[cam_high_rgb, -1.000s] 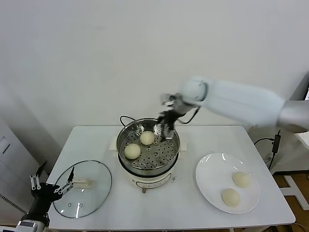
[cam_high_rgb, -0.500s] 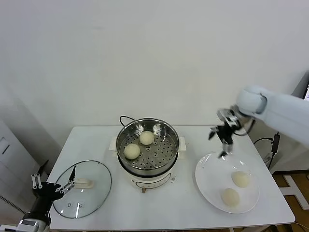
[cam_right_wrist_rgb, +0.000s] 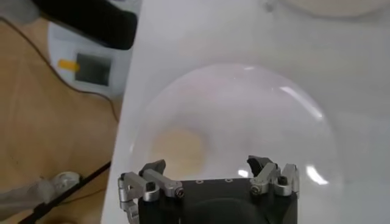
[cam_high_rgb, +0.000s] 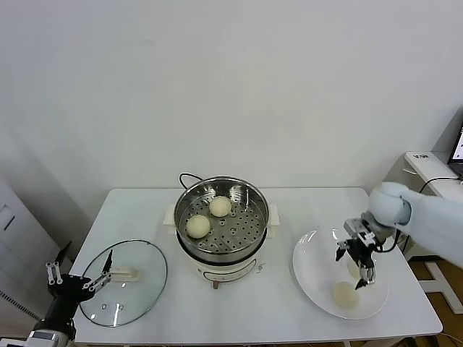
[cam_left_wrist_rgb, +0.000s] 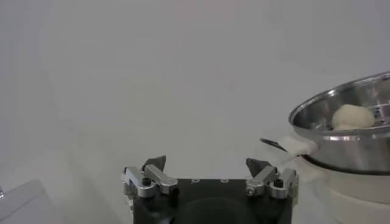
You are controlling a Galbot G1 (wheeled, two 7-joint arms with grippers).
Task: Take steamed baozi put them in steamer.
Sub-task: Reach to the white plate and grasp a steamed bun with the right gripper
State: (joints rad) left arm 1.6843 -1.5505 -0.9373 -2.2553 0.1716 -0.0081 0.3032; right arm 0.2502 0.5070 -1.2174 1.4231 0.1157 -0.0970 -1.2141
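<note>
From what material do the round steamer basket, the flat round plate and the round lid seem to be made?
The round shiny steamer basket looks like polished stainless steel: mirror-like wall, perforated bottom. The flat white plate seems glazed ceramic, perhaps melamine: glossy highlights on its surface. The round transparent lid appears to be glass, since the table shows through it; its white handle is probably plastic.

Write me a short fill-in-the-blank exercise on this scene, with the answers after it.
1. The steamer holds ____ baozi.
2. The right gripper hangs with jaws open over the ____.
3. The left gripper, parked at the table's near-left corner, has its jaws ____.
4. The glass lid lies flat on the table, to the ____ of the steamer.

Missing words: two; plate; open; left
</note>
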